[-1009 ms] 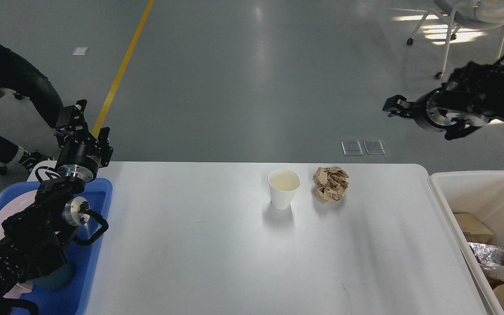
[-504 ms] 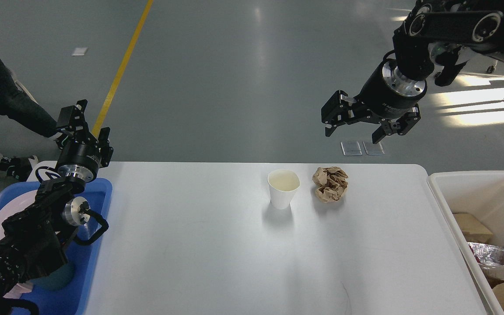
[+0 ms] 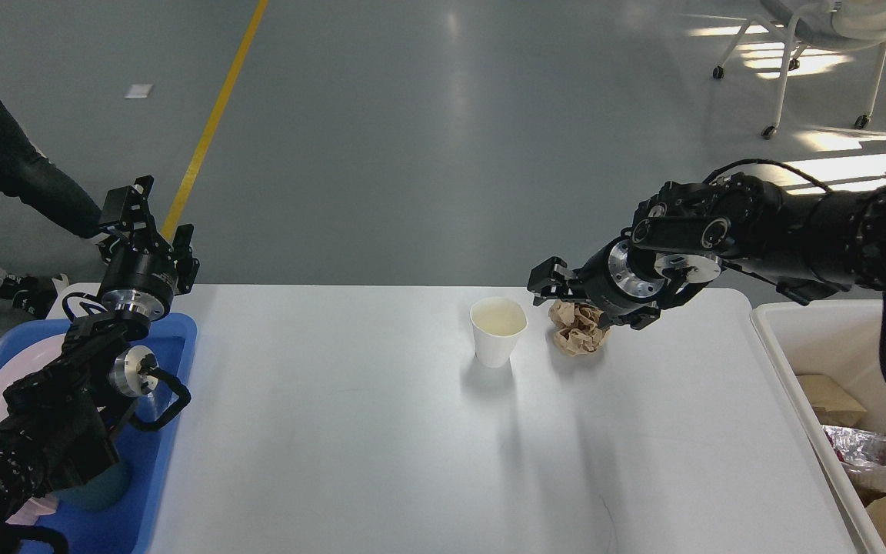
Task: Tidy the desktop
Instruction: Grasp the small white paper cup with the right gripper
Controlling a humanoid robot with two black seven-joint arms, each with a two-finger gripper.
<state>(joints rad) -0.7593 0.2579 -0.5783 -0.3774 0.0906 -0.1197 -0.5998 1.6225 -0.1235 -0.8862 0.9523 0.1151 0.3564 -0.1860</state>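
right gripper (image 3: 577, 296), swung down from high above the far edge half a second ago, is now still moving over the back of the desktop (image 3: 381, 431), with its fingers spread wide over the crumpled brown paper ball (image 3: 577, 332); one finger is seen toward the cup side and the other on the near right of the ball, though whether either touches the paper cannot be told. the desktop itself, the wide white surface filling the middle of the view, is bare except for that ball and a white paper cup (image 3: 497, 331) standing upright just beside it on the left, apart from it. neither item has been shifted across the three pictures. the descent is judged to mean that the cup has been chosen as the next piece to be cleared, and that reaching for it is the step in hand. to the right of the desktop an off-white bin (image 3: 785, 338) is seen, already holding cardboard and foil, and is the likely place for the ball. at the left edge the left gripper (image 3: 147, 223) is kept unmoved above the blue tray (image 3: 174, 431), its fingers apart and nothing held between them.
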